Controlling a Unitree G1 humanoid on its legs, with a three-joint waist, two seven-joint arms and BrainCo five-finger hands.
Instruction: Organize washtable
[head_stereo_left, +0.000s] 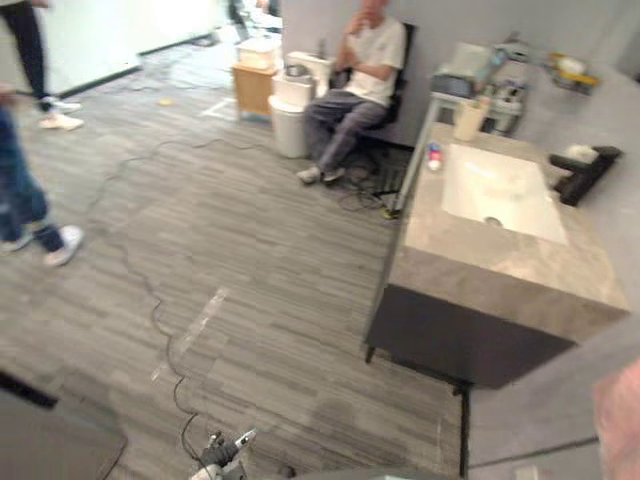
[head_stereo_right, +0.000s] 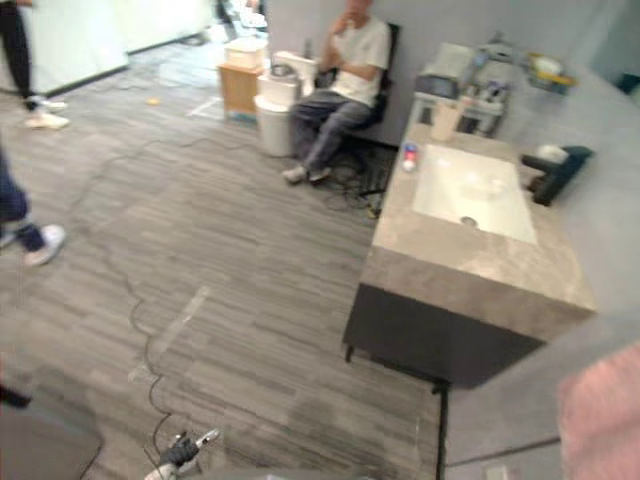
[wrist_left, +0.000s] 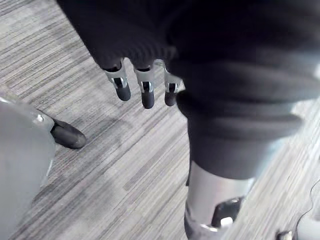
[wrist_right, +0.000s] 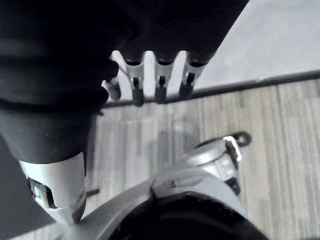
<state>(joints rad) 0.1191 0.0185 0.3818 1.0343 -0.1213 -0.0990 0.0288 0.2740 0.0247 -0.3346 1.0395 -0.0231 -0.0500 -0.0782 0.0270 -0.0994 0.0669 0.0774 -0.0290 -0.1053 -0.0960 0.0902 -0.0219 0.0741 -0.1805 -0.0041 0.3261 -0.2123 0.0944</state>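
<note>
The left hand (wrist_left: 144, 86) and the right hand (wrist_right: 159, 80) hang with loose, straight, empty fingers over the grey plank floor (wrist_left: 125, 170), and blurred small things (head_stereo_left: 487, 95) crowd the far end of the grey stone-topped washtable (head_stereo_left: 500, 262).

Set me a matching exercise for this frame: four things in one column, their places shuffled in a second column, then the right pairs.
Things
1. black faucet
2. seated person
3. left hand
4. small red-and-blue item

Places
A. on the washtable, beside the edge of the basin away from the wall
B. hanging above the striped floor, fingers relaxed
C. at the basin's wall side
D. beyond the washtable's far end, by a white bin

Pairs: 1-C, 2-D, 3-B, 4-A
</note>
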